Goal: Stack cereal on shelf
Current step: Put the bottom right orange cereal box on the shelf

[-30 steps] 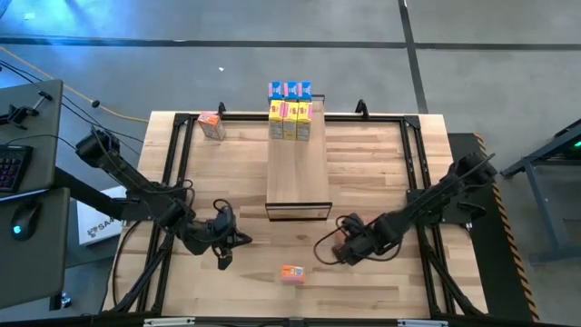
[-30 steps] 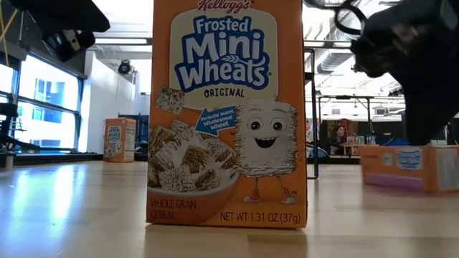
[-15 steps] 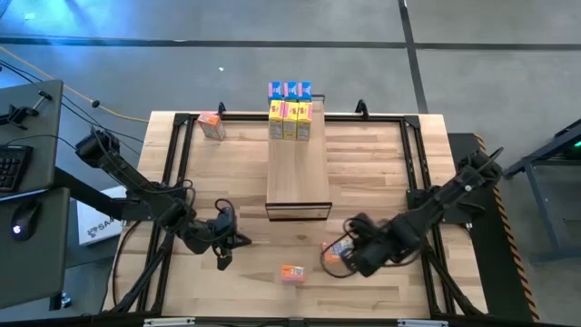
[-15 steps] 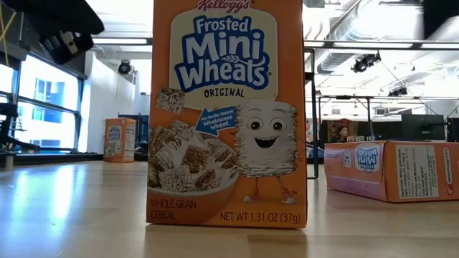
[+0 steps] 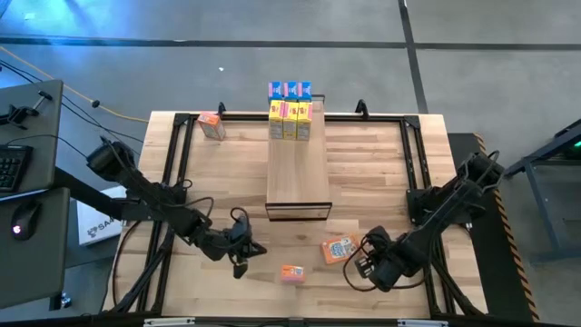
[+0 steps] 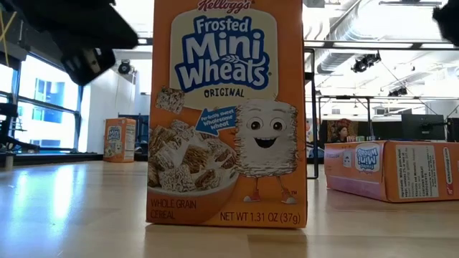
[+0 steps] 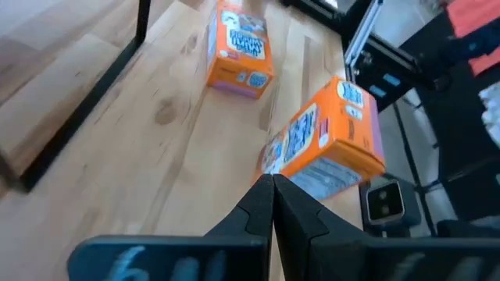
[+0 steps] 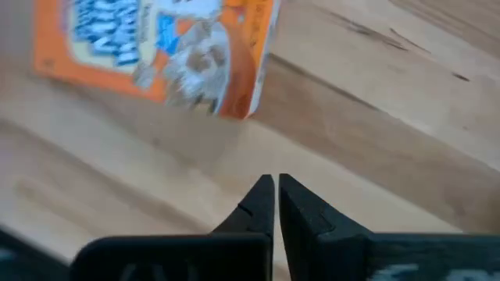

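Blue (image 5: 290, 90) and yellow cereal boxes (image 5: 290, 121) stand at the far end of the long wooden shelf (image 5: 298, 173). One orange box (image 5: 291, 273) stands upright near the table's front edge and fills the low view (image 6: 226, 115). Another orange box (image 5: 337, 249) lies flat to its right (image 6: 387, 170). A third stands at the far left (image 5: 211, 124). My left gripper (image 5: 256, 252) is shut, just left of the upright box (image 7: 328, 140), apart from it. My right gripper (image 5: 361, 266) is shut, pointing down beside the flat box (image 8: 156, 47).
A dark metal frame (image 5: 408, 154) runs along the slatted wooden tabletop's edges. Bare wood lies on both sides of the shelf. Beyond the table's left edge stand a keyboard and a mouse (image 5: 23, 213).
My right gripper has drawn away from the flat orange box toward the table's near right, leaving the box lying on the wood. My left gripper has moved right and down toward the upright orange box. Both stay shut.
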